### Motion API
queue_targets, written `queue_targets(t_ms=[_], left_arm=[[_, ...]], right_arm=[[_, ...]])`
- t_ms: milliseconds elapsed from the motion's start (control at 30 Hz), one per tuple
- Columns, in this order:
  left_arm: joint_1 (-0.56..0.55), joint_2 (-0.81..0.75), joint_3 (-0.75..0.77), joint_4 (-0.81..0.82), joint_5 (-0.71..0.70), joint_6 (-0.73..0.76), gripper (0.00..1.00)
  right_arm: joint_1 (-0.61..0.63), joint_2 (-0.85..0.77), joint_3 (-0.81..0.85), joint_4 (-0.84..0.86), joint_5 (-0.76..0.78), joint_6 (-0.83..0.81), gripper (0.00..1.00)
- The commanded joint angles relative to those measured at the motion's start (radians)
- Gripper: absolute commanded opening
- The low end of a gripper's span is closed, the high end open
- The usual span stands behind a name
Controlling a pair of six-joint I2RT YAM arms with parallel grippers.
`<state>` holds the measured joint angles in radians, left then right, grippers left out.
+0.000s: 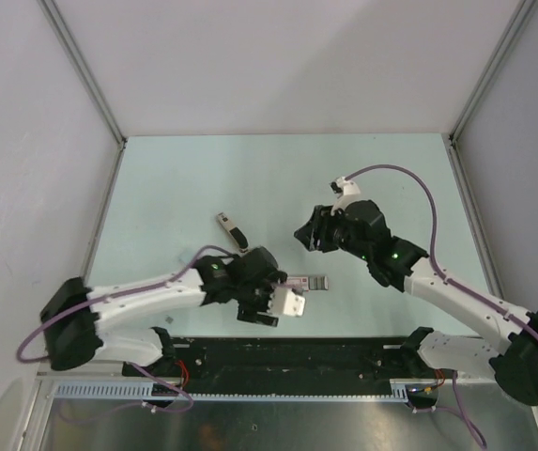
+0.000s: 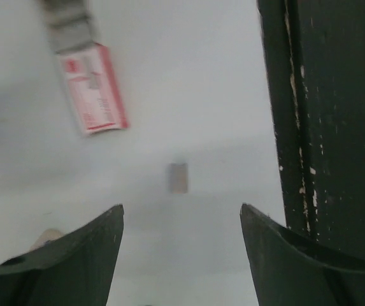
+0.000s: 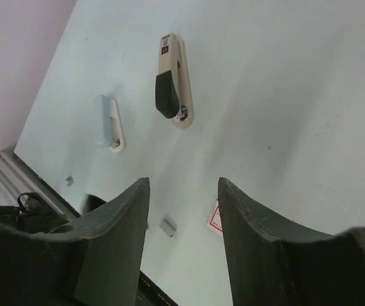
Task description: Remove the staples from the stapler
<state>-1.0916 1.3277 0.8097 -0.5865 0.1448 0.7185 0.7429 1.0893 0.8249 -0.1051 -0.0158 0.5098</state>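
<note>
The staples, a tiny silvery-grey strip, lie loose on the table just ahead of my open, empty left gripper. They also show in the right wrist view. The stapler's pale-blue shell lies flat on the table. Beside it and apart lies a cream and black stapler, also seen from above. My right gripper is open and empty, hovering above the table right of these things. My left gripper is low near the front edge.
A flat red, white and grey box lies by the left gripper, also seen from above. The black front rail runs close on the left gripper's right. A small grey bit lies near the rail. Walls enclose the table.
</note>
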Motion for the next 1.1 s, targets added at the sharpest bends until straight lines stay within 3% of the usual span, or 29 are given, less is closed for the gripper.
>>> queue_targets(t_ms=[0,167,500,800,1067], left_arm=[[0.162,-0.19,0.192,-0.141,0.146,-0.06,0.79],[0.478,-0.304,0.325,-0.185,0.223,-0.098,0.83],[0.851,-0.31,0.314,-0.233,0.432,-0.239,0.84],[0.924,-0.268,0.3,-0.251,0.504,-0.286,0.98],[0.934,-0.265,0.295,-0.251,0.508,-0.299,1.0]], right_arm=[[0.065,0.073,0.078,-0.047,0.007,-0.055,0.53],[0.23,0.229,0.104,-0.061,0.049,-0.067,0.52],[0.42,0.456,0.154,-0.021,0.014,-0.146,0.53],[0.454,0.58,0.237,-0.091,0.043,-0.247,0.53],[0.468,0.656,0.275,-0.137,0.112,-0.301,0.51]])
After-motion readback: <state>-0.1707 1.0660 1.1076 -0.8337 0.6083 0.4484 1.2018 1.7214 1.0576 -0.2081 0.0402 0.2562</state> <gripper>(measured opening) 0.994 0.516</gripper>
